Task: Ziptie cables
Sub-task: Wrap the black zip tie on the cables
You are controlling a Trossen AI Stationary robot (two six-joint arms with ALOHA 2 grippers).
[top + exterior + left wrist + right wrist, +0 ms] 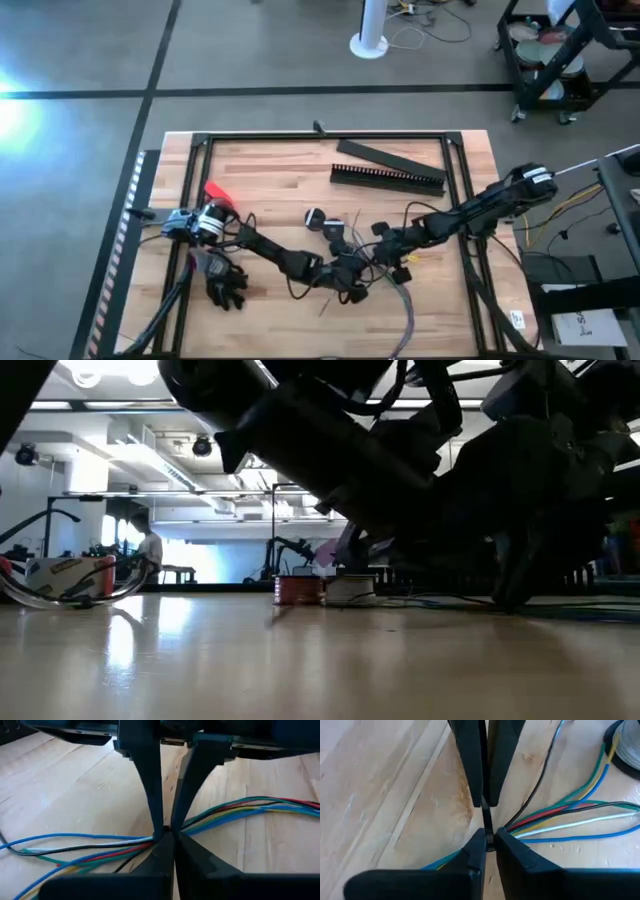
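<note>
Two end effectors (168,836) (490,840) hiding cables (240,812)

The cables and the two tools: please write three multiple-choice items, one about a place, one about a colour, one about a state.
1. The left tool and the right tool meet: A) near mid-width of the table; B) at a corner; C) off it.
2. The cables are: A) all grey; B) of several colours; C) all black.
3. The tools are: A) both shut; B) both wide open; C) one open.
A: the high view shows them together there. B: blue, green, red, yellow and white show. A: both pinch the ziptie.
</note>
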